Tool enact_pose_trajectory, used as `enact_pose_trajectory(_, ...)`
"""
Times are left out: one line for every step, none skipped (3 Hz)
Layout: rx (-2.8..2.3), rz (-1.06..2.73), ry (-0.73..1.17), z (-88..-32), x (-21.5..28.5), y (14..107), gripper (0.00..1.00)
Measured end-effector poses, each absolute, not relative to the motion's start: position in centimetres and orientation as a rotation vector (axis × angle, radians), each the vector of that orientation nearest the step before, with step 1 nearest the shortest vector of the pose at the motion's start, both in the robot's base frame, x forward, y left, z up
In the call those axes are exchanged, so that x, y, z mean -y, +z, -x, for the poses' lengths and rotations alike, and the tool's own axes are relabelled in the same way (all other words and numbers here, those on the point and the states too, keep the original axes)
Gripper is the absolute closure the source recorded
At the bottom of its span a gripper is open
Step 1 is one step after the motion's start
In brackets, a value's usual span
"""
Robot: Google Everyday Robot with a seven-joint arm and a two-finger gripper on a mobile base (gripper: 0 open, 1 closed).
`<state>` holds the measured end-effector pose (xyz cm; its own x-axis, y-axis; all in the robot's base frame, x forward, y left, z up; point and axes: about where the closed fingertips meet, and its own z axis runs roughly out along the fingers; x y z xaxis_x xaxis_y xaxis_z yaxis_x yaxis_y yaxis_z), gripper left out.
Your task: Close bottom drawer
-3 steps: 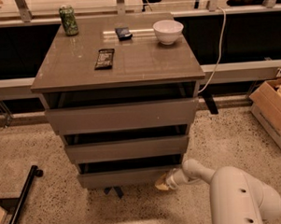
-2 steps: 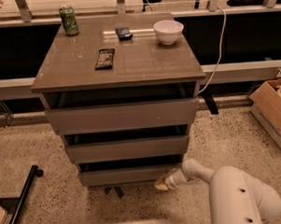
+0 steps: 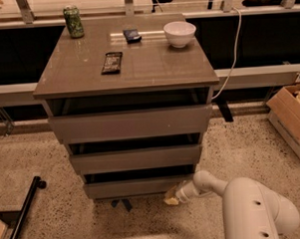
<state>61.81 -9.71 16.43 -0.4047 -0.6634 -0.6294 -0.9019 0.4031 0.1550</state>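
Centrally, a grey-taupe cabinet (image 3: 58, 126) stands on a speckled floor, its three handleless fronts stacked beneath a flat worktop (image 3: 152, 66). The bottom drawer (image 3: 135, 187) is the lowest front, under the middle drawer (image 3: 134, 158) and the larger top drawer (image 3: 130, 123). A dark band shows above its front edge, which suggests it stands slightly proud of the carcass, though from this high angle the band may be partly shadow. The tool (image 3: 172, 198) sits low at the right end of that front, at or just beside its lower corner. It is carried by the white arm (image 3: 212, 182), which reaches in from the lower right; whether the tool is spread or closed cannot be told from this angle. Its placement reads as a pushing pose: with no handle to grasp, the front has to be pressed flat-on, and the arm lies near floor level so that force runs along the drawer's travel. Contact near one end rather than mid-front could skew the box in its runners, so pressure nearer the centre would be the safer choice. Progress is judged late, with only the final seating of the drawer left. On the worktop a green can (image 3: 73, 21), a snack bar (image 3: 111, 62) and a white bowl (image 3: 180, 33) rest well apart from one another and far from the work; a cardboard box (image 3: 290, 123) sits on the floor at right.
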Motion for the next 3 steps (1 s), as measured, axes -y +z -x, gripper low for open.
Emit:
enact_pose_trajectory(-2.190,1.336,0.674,-61.67,9.51,16.29,0.03)
enact_pose_trajectory(-2.190,1.337,0.676,-61.60,9.41,16.22,0.00)
enact_pose_trajectory(-2.190,1.337,0.676,-61.59,9.41,16.21,0.00)
